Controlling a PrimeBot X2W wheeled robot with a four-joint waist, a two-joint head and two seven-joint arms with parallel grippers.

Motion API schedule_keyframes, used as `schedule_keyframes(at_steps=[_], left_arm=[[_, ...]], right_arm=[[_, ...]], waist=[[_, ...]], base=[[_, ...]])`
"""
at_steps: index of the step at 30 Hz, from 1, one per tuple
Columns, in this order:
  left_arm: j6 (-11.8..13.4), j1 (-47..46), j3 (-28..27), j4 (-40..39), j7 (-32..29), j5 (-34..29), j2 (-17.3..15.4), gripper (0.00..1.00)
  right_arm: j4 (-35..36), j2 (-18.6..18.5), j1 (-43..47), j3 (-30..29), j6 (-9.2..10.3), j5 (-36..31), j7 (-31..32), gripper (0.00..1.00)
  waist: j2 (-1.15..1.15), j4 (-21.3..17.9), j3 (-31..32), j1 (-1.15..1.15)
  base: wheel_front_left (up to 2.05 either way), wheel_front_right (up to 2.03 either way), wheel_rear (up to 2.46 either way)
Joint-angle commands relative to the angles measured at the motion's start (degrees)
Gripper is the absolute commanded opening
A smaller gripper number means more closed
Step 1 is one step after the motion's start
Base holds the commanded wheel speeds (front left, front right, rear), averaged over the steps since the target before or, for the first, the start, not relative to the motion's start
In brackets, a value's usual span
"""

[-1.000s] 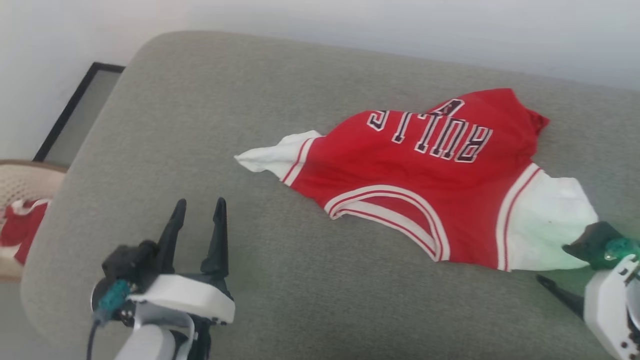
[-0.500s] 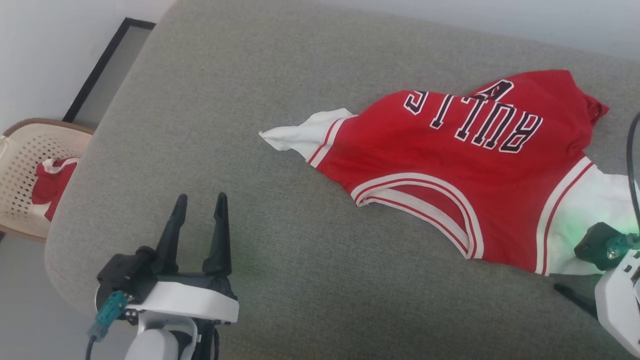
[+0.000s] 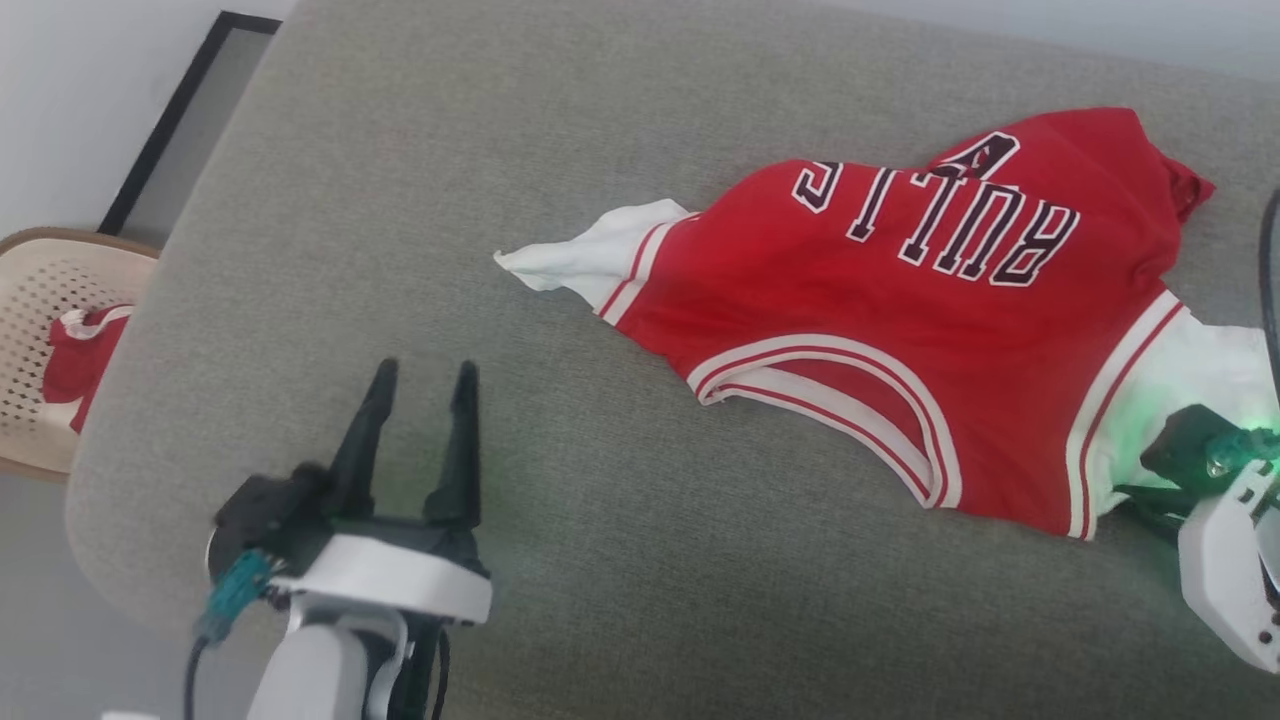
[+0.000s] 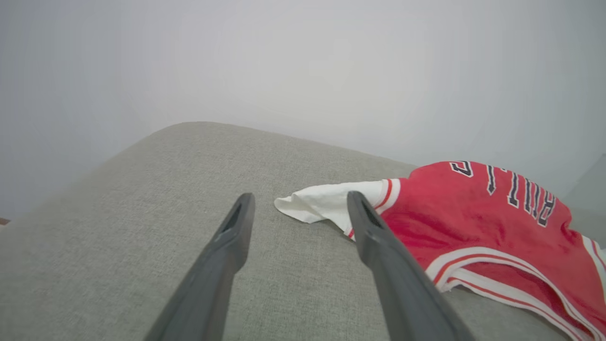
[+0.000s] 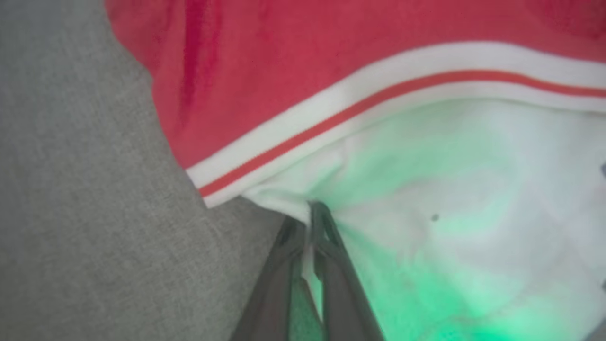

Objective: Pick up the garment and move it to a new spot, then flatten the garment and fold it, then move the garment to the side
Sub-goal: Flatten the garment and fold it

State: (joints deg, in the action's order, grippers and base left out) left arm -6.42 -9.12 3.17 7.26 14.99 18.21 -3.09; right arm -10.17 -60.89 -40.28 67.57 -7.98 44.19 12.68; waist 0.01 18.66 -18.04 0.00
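Red with white-and-red striped trim, the garment [image 3: 900,340] lies rumpled on the right half of the grey table top, with its black lettering toward the table's far edge and white sleeves showing at both ends. Near the table's front right corner the right gripper [image 5: 310,213] is pinched closed on the edge of one white sleeve, with cloth caught between its two fingers. The left gripper [image 3: 425,368] hovers over the table's bare front left part, fingers spread apart and holding nothing.
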Motion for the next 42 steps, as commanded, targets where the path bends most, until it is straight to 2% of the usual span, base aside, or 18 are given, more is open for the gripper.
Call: schedule_keyframes(at_steps=[1,4,6,9,10,13,17,19,21,25,30,35,36,37,38,39,42], left_arm=[[-0.53,-1.88,0.67,0.83,0.26,-1.10,-0.65,1.00],[-0.98,-5.17,5.24,5.45,-0.20,-2.34,-4.25,1.00],[-1.07,-9.30,10.42,8.31,-4.11,1.61,-6.68,1.00],[-0.97,-16.27,18.02,11.43,-12.76,8.29,-13.20,1.00],[-0.97,-16.27,18.02,11.43,-12.76,8.29,-13.20,1.00],[-1.02,-22.96,24.69,13.72,-22.77,17.39,-17.64,1.00],[-1.08,-31.17,27.39,17.13,-36.22,31.73,-20.72,1.00],[-1.10,-34.23,28.60,19.13,-41.73,36.88,-20.54,1.00],[-1.09,-37.54,27.26,22.32,-45.98,41.55,-20.08,1.00],[-1.10,-42.72,27.57,29.20,-51.68,44.50,-18.72,1.00],[-1.10,-46.80,26.86,35.76,-54.08,47.31,-15.72,1.00],[-1.03,-48.26,30.18,41.99,-55.71,46.34,-13.17,1.00],[-0.97,-48.47,30.64,43.03,-55.62,46.01,-12.84,0.95],[-0.97,-48.63,31.89,44.39,-56.17,45.47,-12.48,0.45],[-0.97,-48.68,32.14,44.85,-56.20,45.77,-12.24,0.15],[-0.97,-48.85,32.23,45.12,-56.13,46.23,-12.03,0.00],[-0.98,-49.01,32.42,44.65,-55.65,47.70,-12.28,0.00]], right_arm=[[-3.21,1.31,1.79,2.34,0.89,0.10,0.84,0.00],[-3.90,1.80,0.84,2.99,0.89,0.48,0.17,0.00],[-4.27,2.23,-0.07,3.45,0.89,0.50,-0.16,0.00],[-4.86,2.77,-1.46,3.87,0.90,0.17,-0.89,0.00],[-4.86,2.77,-1.46,3.87,0.90,0.17,-0.89,0.00],[-5.17,3.33,-2.68,4.38,0.96,-0.11,-1.17,0.00],[-4.73,3.65,-4.15,5.10,1.03,-0.55,-0.63,0.00],[-4.51,3.65,-5.02,5.30,1.11,-0.80,-0.42,0.00],[-4.12,3.75,-5.90,5.47,1.19,-1.07,0.02,0.00],[-3.75,3.59,-7.42,5.84,1.32,-1.45,0.42,0.00],[-3.11,3.71,-8.76,6.16,1.41,-1.92,1.12,0.00],[-3.04,3.99,-9.77,6.46,1.46,-2.20,1.04,0.00],[-3.04,4.07,-9.96,6.51,1.46,-2.26,1.00,0.00],[-2.98,4.30,-10.20,6.59,1.46,-2.30,0.88,0.00],[-2.93,4.38,-10.27,6.62,1.46,-2.32,0.84,0.00],[-2.88,4.45,-10.37,6.64,1.46,-2.32,0.74,0.00],[-2.94,4.63,-10.86,6.58,1.46,-1.95,-0.26,0.00]], waist=[[-0.01,-0.41,-0.15,0.00],[-0.01,-1.11,-0.18,0.00],[-0.01,-1.56,-0.34,0.00],[-0.01,-2.10,-0.84,0.00],[-0.01,-2.10,-0.84,0.00],[-0.01,-2.50,-1.52,0.00],[-0.01,-3.13,-3.03,0.00],[-0.01,-3.44,-3.90,0.00],[-0.01,-3.90,-4.71,0.00],[-0.01,-4.62,-6.15,0.00],[-0.01,-5.53,-7.74,0.00],[-0.01,-6.24,-9.12,0.00],[-0.01,-6.36,-9.28,0.00],[-0.01,-6.62,-9.57,0.00],[-0.01,-6.72,-9.68,0.00],[-0.01,-6.81,-9.76,0.00],[-0.01,-7.12,-9.75,0.00]], base=[[0.00,0.00,0.00],[0.00,0.00,0.00],[0.00,0.00,0.00],[0.00,0.00,0.00],[0.00,0.00,0.00],[0.00,0.00,0.00],[0.00,0.00,0.00],[0.00,0.00,0.00],[0.00,0.00,0.00],[0.00,0.00,0.00],[0.00,0.00,0.00],[0.00,0.00,0.00],[0.00,0.00,0.00],[0.00,0.00,0.00],[0.00,0.00,0.00],[0.00,0.00,0.00],[0.00,0.00,0.00]])
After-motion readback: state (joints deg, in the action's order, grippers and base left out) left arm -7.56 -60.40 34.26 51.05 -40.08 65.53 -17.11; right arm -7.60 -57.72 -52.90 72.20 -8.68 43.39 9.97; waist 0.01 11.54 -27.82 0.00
